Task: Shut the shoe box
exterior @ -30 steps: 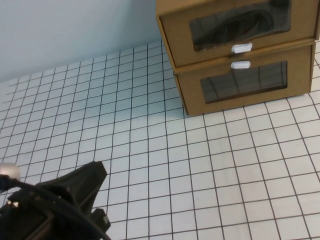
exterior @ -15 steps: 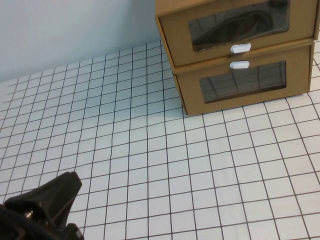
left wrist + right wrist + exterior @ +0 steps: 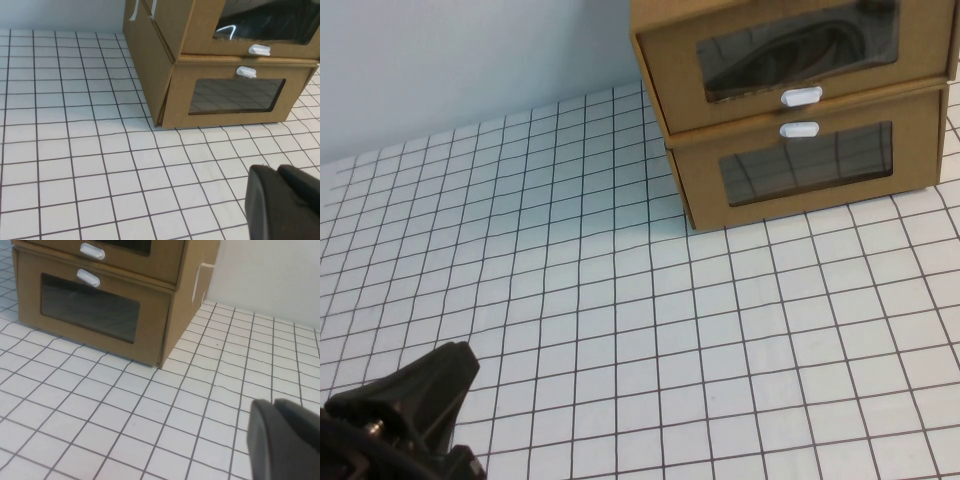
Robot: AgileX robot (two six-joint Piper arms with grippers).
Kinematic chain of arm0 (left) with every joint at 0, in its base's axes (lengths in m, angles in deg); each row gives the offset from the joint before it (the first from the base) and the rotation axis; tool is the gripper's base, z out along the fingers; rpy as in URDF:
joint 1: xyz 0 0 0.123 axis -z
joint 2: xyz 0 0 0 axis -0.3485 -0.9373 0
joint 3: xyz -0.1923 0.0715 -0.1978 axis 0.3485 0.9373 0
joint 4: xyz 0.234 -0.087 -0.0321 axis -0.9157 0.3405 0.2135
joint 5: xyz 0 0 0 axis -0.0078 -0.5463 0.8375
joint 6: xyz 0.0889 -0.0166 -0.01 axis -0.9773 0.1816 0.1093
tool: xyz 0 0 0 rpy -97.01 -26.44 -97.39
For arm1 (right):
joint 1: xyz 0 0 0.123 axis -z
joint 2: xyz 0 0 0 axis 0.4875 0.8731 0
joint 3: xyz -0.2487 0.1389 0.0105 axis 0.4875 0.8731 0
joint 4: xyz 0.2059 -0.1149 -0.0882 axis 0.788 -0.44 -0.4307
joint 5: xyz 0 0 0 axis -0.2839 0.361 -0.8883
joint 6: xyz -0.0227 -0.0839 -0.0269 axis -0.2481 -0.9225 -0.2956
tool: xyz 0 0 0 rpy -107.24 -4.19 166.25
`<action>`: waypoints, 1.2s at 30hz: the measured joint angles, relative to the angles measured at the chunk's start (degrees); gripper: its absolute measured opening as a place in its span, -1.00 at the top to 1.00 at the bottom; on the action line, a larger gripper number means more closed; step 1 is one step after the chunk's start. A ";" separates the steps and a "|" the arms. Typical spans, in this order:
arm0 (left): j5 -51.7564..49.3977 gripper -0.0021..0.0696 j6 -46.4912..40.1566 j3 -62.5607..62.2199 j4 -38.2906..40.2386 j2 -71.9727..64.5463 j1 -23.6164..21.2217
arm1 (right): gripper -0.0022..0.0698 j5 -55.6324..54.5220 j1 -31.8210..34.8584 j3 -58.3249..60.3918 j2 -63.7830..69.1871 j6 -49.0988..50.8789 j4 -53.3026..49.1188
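The shoe box (image 3: pixel 670 55) is the upper of two stacked brown cardboard boxes at the far right of the table, with a dark window and a white pull tab (image 3: pixel 801 96) below it. Its drawer front looks about level with the front of the box underneath. It also appears in the left wrist view (image 3: pixel 202 27) and the right wrist view (image 3: pixel 167 257). My left gripper (image 3: pixel 455 365) (image 3: pixel 277 170) is shut and empty at the near left, far from the boxes. My right gripper (image 3: pixel 274 405) is shut and empty, out of the high view, low over the table off the boxes' right corner.
The lower cardboard box (image 3: pixel 695 180) (image 3: pixel 177 97) (image 3: pixel 155 310) carries its white tab (image 3: pixel 800 129) above its window. A white gridded table (image 3: pixel 650 330) spreads in front of the stack. A pale blue wall (image 3: pixel 470 60) stands behind.
My left arm drew back toward the near left corner between the first two frames and has held still since. The boxes have not moved.
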 joint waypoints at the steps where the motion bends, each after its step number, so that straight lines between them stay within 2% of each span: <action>1: 0.00 0.95 0.00 0.00 0.00 0.00 0.00 | 0.98 0.00 0.00 0.00 0.00 0.00 0.05; 24: 0.00 0.95 0.00 0.99 -0.92 0.00 0.00 | 0.98 0.07 0.00 0.13 0.00 0.00 0.28; 36: 3.57 0.95 -3.97 16.26 -10.95 6.78 0.00 | 0.98 0.07 0.00 0.13 -0.13 0.00 0.28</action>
